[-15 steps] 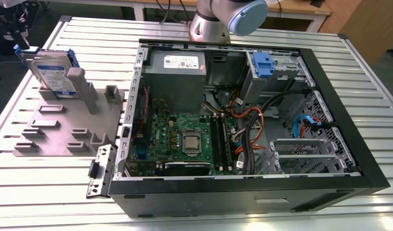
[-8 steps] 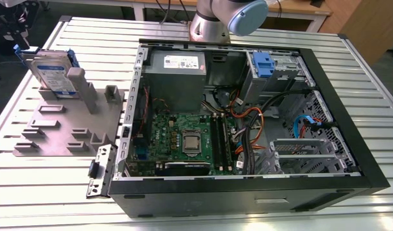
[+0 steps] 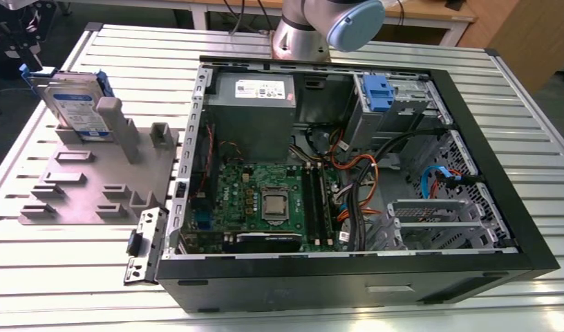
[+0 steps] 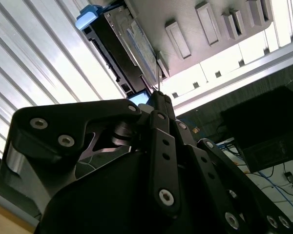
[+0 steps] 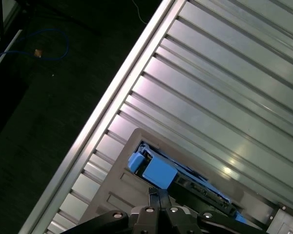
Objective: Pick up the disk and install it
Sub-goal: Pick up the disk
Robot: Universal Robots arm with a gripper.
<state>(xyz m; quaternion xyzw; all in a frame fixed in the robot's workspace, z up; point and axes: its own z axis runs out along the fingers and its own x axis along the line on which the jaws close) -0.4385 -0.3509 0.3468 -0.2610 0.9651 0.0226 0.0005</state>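
The disk (image 3: 77, 105) stands on edge in a slot of a grey fixture plate (image 3: 79, 187) at the exterior view's left; it is silver-grey with a white and blue label and a blue carrier frame. My gripper (image 3: 9, 38) hangs just above and to the left of it, near the table's edge. In both wrist views the black fingertips (image 5: 156, 194) sit pressed together with nothing between them, a short way off the disk's blue end tab (image 5: 154, 169). The disk (image 4: 129, 46) lies just beyond the gripper (image 4: 158, 96).
An open black computer case (image 3: 503, 207) lies on the slatted metal table (image 3: 70, 277), showing the motherboard (image 3: 263, 200), a grey power supply (image 3: 252, 104) and a drive bay with a blue bracket (image 3: 378, 93). The arm's base (image 3: 305, 31) stands behind the case.
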